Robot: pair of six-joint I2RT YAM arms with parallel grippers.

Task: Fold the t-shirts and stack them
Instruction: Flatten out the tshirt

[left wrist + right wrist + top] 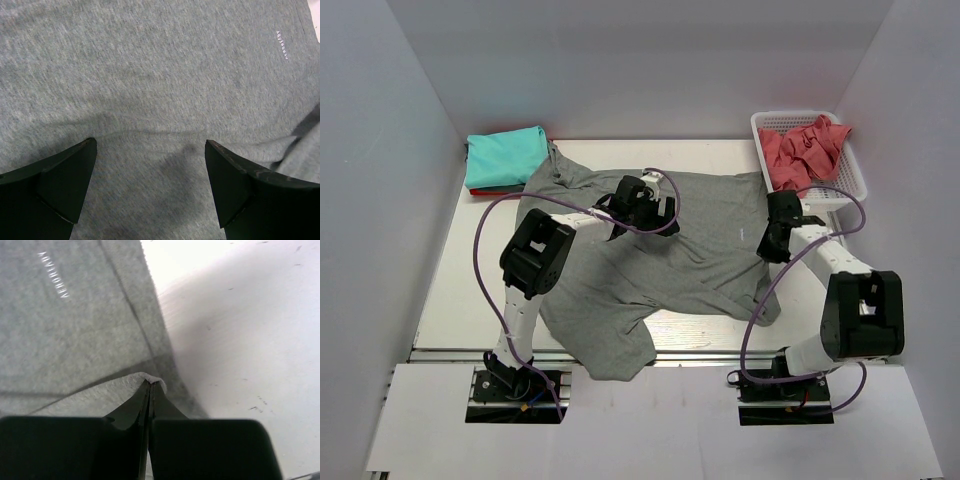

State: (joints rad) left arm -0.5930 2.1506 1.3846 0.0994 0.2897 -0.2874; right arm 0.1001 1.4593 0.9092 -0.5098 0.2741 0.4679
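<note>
Spreading over the middle of the desk (460, 290) in the top external view, the grey t-shirt (690, 250) lies flat but rumpled, with its lower left part hanging past the near edge. The left claw (658, 212) sits above the shirt's upper centre, and the right claw (775, 238) is at its right border; neither opening can be read from here. At upper left a folded teal t-shirt (505, 158) covers a red t-shirt (485, 190), of which only a sliver shows. At upper right a coral-pink t-shirt (800, 150) is heaped in a white basket (847, 170).

Left wrist view: the left claw (150, 150) stands wide over grey t-shirt (150, 75), nothing between its fingers (70, 170). Contact with the cloth cannot be judged. A white mark (281, 45) at upper right is too small to read.

Right wrist view: the right claw (151, 385) is closed, pinching a raised fold at the grey t-shirt (75, 330) edge. Bare desk (240, 330) fills the right, and the white mark (52, 287) is at upper left.
</note>
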